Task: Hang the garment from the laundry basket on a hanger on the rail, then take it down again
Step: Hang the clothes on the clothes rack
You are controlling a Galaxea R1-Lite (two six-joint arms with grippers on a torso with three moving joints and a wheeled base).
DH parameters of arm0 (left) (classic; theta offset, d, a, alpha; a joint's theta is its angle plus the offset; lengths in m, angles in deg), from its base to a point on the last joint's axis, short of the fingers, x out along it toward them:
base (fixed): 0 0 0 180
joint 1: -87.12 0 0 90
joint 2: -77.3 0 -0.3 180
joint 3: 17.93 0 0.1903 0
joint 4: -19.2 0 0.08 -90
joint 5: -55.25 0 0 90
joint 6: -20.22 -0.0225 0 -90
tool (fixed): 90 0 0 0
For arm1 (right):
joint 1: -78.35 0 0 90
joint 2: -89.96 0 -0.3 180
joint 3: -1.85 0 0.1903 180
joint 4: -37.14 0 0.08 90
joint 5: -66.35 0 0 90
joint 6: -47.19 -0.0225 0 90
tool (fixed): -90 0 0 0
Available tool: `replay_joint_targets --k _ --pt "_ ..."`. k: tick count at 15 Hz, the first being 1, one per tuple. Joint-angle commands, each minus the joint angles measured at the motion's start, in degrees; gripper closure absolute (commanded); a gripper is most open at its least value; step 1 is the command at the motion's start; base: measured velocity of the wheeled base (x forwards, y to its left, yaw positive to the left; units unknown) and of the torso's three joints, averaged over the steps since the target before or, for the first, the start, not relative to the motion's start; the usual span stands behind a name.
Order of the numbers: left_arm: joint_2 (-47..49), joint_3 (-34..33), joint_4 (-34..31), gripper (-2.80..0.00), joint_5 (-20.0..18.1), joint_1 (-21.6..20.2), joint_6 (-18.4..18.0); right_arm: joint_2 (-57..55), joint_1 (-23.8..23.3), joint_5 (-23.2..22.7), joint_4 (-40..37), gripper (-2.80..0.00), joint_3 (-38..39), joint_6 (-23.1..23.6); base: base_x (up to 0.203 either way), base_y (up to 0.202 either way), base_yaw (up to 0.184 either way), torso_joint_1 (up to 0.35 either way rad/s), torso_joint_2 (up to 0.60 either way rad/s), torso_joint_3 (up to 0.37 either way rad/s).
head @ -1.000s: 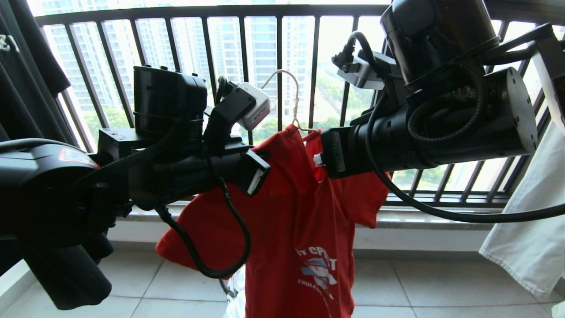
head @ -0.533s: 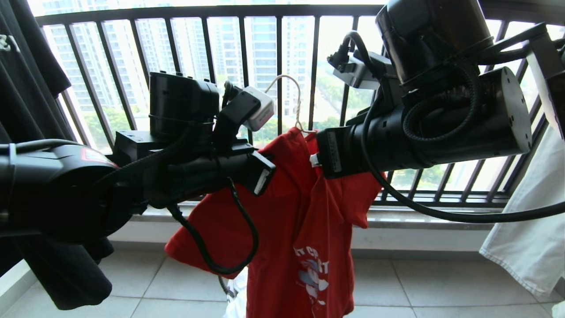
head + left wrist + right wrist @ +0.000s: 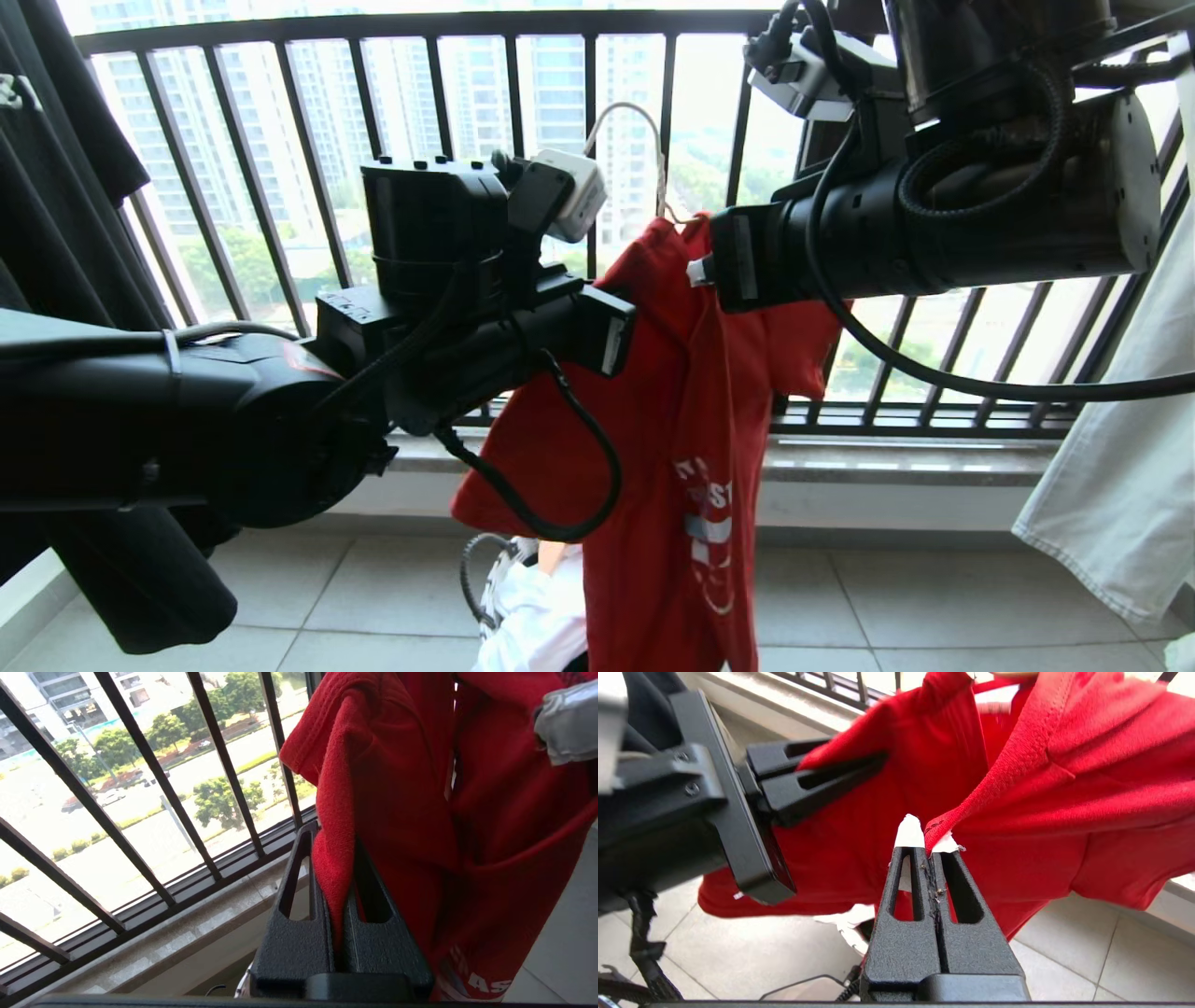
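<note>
Both arms reach level toward the balcony railing point(image 3: 523, 121) in the head view, holding up the red garment point(image 3: 691, 392) on the hanger point(image 3: 644, 140) between them, above the tiled floor point(image 3: 887, 607). By the left wrist view, the left gripper point(image 3: 338, 868) is clamped on a fold of the garment's shoulder. By the right wrist view, the right gripper point(image 3: 927, 851) is pinched on the neckline beside the white neck label point(image 3: 909, 830).
</note>
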Motion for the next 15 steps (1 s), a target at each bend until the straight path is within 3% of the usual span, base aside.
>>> replay_joint_targets --k 1,6,10,11,15 --pt "0.6 -0.6 0.2 0.0 0.1 1.1 0.0 -0.5 -0.1 0.1 1.8 0.0 -1.1 0.6 0.0 0.0 0.0 0.0 0.0 0.0" --pt "0.5 -1.4 5.5 0.0 0.1 1.4 0.3 -1.4 0.9 0.0 1.3 0.0 -2.7 1.0 0.0 0.0 0.0 0.0 0.0 0.0" --pt "0.1 -1.7 5.7 0.0 0.1 1.5 0.8 -1.4 1.3 0.1 1.3 0.0 -2.9 1.1 0.0 0.0 0.0 0.0 0.0 0.0" --pt "0.1 -1.6 5.7 0.0 0.1 1.5 1.6 -1.2 1.8 0.1 1.2 -2.8 -2.9 1.1 0.0 0.0 0.0 0.0 0.0 0.0" --pt "-1.0 -0.6 5.7 0.0 0.1 1.2 3.5 1.4 2.6 1.2 0.9 -2.8 0.4 1.0 0.0 0.0 0.0 0.0 0.0 0.0"
